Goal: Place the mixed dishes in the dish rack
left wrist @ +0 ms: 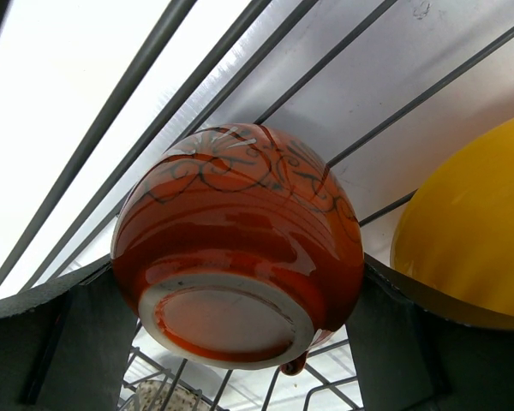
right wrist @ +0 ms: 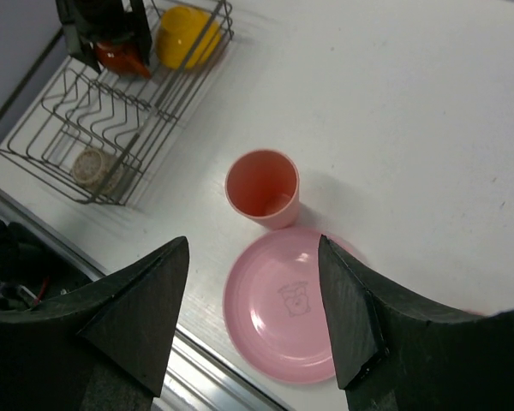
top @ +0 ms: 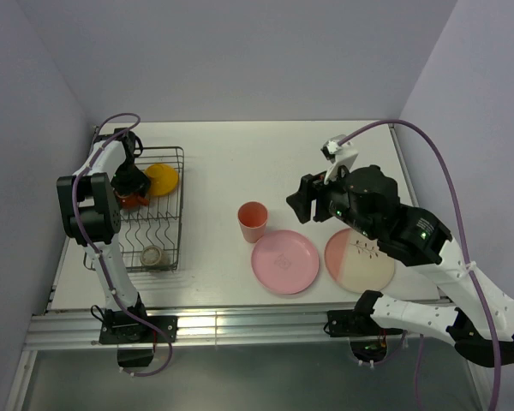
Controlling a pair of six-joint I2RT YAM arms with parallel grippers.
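The grey wire dish rack [top: 178, 210] stands at the left. In it lie the orange-yellow bowl [top: 162, 178] and the small speckled beige cup [top: 152, 255]. My left gripper [top: 130, 184] is shut on the small dark red-brown cup [left wrist: 240, 231], bottom towards the camera, held inside the rack beside the bowl [left wrist: 475, 231]. The pink tumbler [top: 253, 221] stands upright on the table, with the pink plate [top: 284, 261] and the pink-and-cream plate [top: 358, 259] near it. My right gripper [right wrist: 253, 317] is open and empty, above the pink plate [right wrist: 283, 304] and tumbler [right wrist: 262, 187].
The rack's wires [left wrist: 94, 128] run close around the held cup. The table's front metal rail [top: 240, 324] runs just below the plates. Grey walls close in the left, back and right sides.
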